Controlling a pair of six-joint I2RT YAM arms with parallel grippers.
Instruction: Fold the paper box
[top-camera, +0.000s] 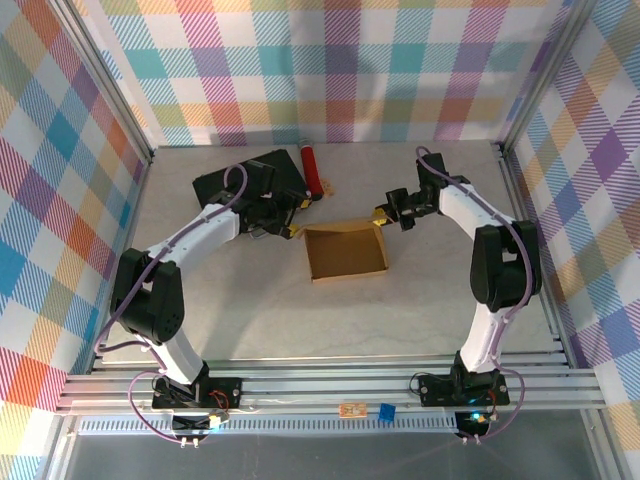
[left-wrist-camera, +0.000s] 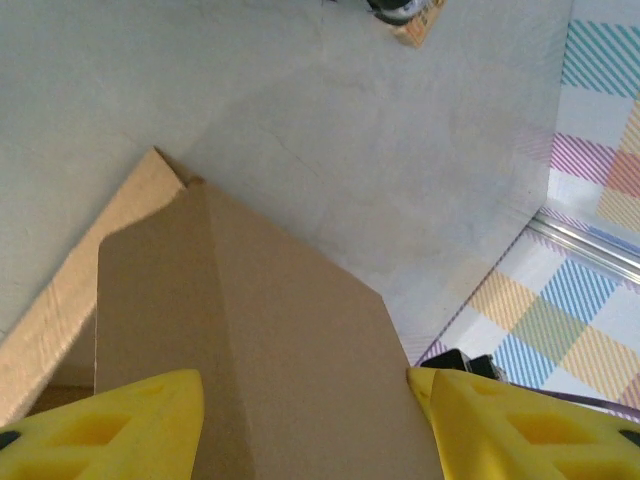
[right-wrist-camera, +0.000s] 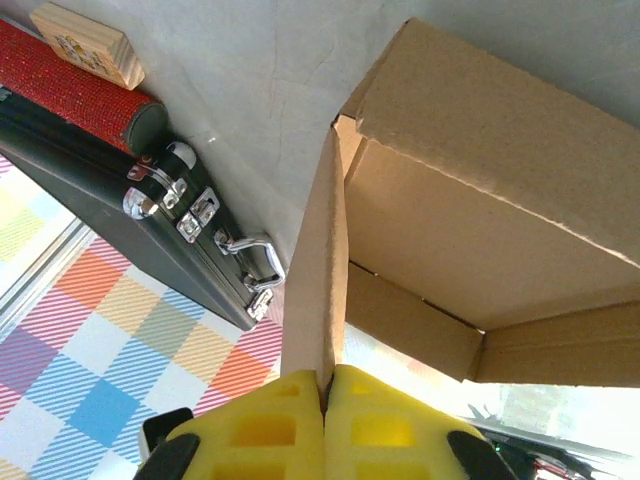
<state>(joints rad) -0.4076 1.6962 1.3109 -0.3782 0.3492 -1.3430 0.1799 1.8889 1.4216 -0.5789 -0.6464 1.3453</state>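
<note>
The paper box (top-camera: 345, 255), a shallow brown corrugated cardboard tray, sits mid-way across the grey table (top-camera: 250, 310), a wall at its far right corner pinched by the right gripper (right-wrist-camera: 328, 375), probably to steady it while the left gripper (left-wrist-camera: 305, 385), jaws spread, straddles the far-left flap to fold it.

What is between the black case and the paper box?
The left gripper, reaching the paper box at its left wall from beside the black case, in the top view.

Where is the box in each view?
Top external: box in the middle of the picture.
Left wrist: box flap at lower centre, between yellow jaws.
Right wrist: box upper right, one wall pinched in right gripper at bottom.
Shared landmark: black case, upper left of box in top view, left in right wrist.
</note>
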